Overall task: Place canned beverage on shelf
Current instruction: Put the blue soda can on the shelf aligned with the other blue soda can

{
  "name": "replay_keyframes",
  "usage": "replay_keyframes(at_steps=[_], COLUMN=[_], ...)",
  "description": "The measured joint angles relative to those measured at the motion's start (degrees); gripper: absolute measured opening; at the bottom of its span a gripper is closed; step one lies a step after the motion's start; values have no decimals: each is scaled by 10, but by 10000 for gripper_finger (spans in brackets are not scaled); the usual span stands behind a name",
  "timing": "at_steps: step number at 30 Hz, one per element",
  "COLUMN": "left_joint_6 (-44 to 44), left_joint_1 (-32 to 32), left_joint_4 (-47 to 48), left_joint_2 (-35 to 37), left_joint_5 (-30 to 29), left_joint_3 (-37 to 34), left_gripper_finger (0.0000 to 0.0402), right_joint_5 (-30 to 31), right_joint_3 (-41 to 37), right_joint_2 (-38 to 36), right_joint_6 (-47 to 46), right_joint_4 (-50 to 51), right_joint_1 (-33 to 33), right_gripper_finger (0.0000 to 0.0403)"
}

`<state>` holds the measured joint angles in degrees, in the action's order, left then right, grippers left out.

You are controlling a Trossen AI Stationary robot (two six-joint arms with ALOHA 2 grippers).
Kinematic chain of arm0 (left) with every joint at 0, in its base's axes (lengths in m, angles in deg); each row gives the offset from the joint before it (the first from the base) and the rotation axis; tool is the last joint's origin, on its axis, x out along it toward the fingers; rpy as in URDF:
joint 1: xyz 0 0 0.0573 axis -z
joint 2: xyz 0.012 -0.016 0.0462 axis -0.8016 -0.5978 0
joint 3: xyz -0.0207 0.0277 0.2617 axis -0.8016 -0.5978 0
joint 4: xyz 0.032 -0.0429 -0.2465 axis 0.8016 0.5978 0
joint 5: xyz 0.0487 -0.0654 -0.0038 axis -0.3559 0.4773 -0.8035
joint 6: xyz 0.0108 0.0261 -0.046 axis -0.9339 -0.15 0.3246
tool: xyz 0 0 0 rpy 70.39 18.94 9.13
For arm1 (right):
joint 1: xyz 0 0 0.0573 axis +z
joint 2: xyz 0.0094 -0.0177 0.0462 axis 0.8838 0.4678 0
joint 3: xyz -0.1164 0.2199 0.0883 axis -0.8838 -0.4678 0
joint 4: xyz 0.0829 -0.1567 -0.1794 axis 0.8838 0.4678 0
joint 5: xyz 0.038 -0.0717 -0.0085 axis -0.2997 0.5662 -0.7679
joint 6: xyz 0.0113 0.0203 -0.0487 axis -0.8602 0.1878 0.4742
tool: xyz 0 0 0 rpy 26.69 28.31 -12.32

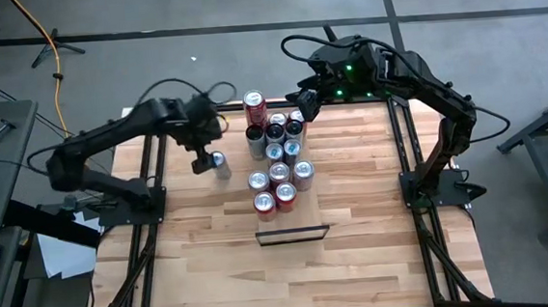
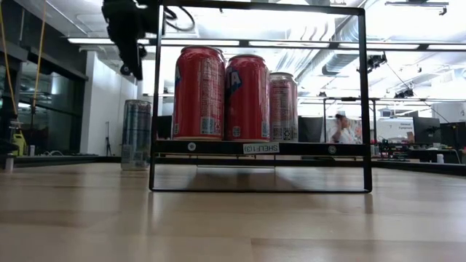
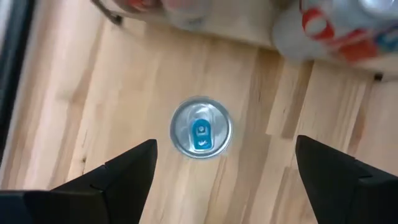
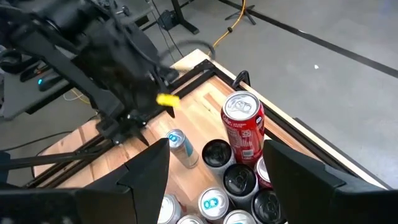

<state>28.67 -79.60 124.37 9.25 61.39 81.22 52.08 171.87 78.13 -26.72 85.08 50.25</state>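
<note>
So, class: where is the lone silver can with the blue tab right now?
In the high view, the silver can stands upright on the tabletop, left of the can cluster, directly under the open left gripper.

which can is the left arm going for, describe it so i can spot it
On the butcher-block table, look left of the cluster of cans. One silver can with a blue tab stands alone there, directly under the left tool, whose fingers are spread wide above its top.
</note>
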Motion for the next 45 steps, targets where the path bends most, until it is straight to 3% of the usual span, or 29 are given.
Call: replay_keyframes(at_steps=[5,10,30,38,45], left_joint_6=[-83,-167,-366,-369,-366], left_joint_1=[14,24,33,33,33], left_joint_4=[4,1,-80,-116,-118], left_joint_2=[-52,-76,-78,-78,-78], left_joint_5=[-3,-50,-72,-71,-73], left_joint_3=[5,5,-81,-102,-113], left_gripper_finger=[320,320,319,311,248], right_joint_5=[-2,-2,-2,-2,-1], right_joint_3=[0,0,0,0,0], right_joint_2=[0,0,0,0,0], right_joint_6=[2,2,11,12,12], right_joint_4=[0,0,0,0,0], right_joint_1=[0,0,0,0,0], right_gripper_finger=[243,243,243,243,243])
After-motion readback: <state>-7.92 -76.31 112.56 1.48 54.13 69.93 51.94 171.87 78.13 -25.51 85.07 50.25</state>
